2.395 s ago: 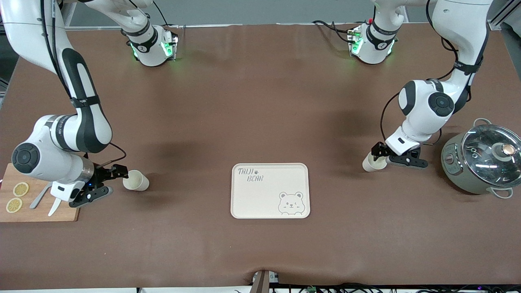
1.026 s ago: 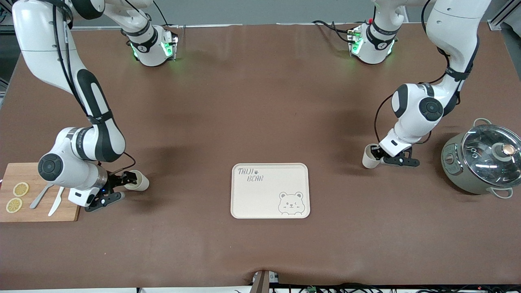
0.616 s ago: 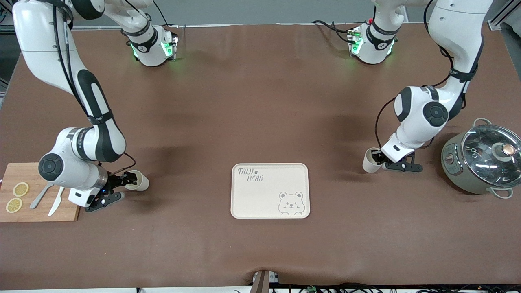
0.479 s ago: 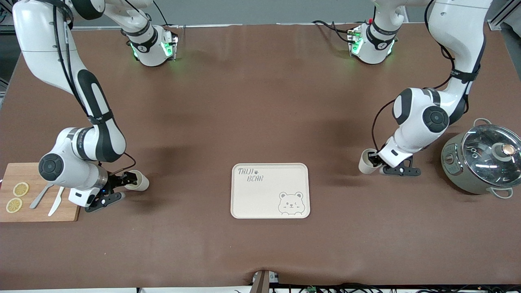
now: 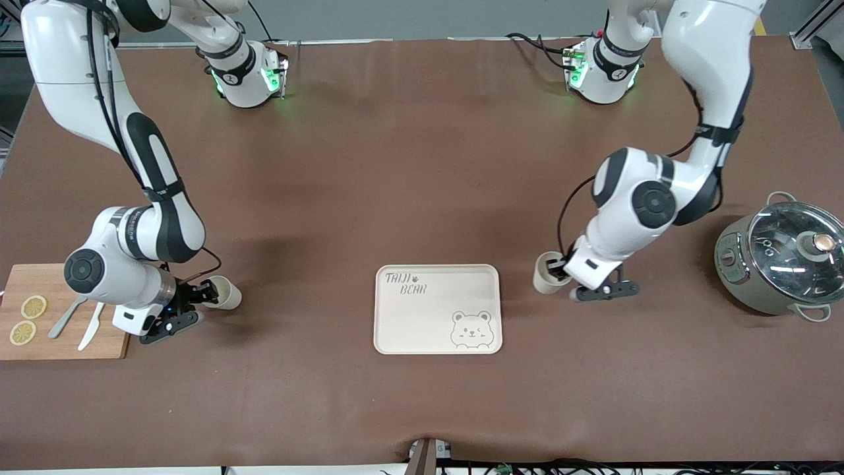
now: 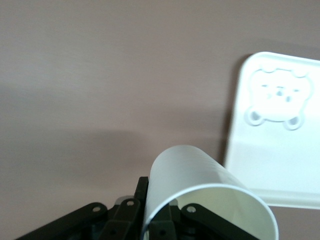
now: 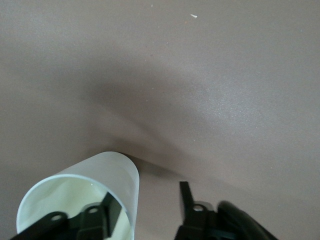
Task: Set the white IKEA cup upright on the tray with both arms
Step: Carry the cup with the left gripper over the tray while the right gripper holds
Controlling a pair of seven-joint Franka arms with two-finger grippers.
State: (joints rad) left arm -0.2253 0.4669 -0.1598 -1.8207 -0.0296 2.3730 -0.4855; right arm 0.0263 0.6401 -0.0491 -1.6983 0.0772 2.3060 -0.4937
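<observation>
Two white cups are in view. One cup (image 5: 225,295) lies on its side toward the right arm's end of the table. My right gripper (image 5: 200,302) is open, one finger inside the cup's mouth (image 7: 75,200) and the other outside, well clear of the wall; my right gripper (image 7: 148,201) straddles that wall. My left gripper (image 5: 560,268) is shut on the rim wall of the other cup (image 5: 544,276), mouth up, well above the table beside the cream tray (image 5: 382,316) at its left-arm end. In the left wrist view my left gripper (image 6: 152,207) pinches this cup (image 6: 185,170), with the tray (image 6: 280,170) ahead.
A wooden cutting board (image 5: 66,343) with lemon slices, a knife and a spoon lies by the right arm's wrist. A grey-green pot with a glass lid (image 5: 784,257) stands at the left arm's end of the table.
My left gripper has carried its cup toward the tray. My right gripper first closed in on the lying cup, put a finger in its mouth, then stayed still.
</observation>
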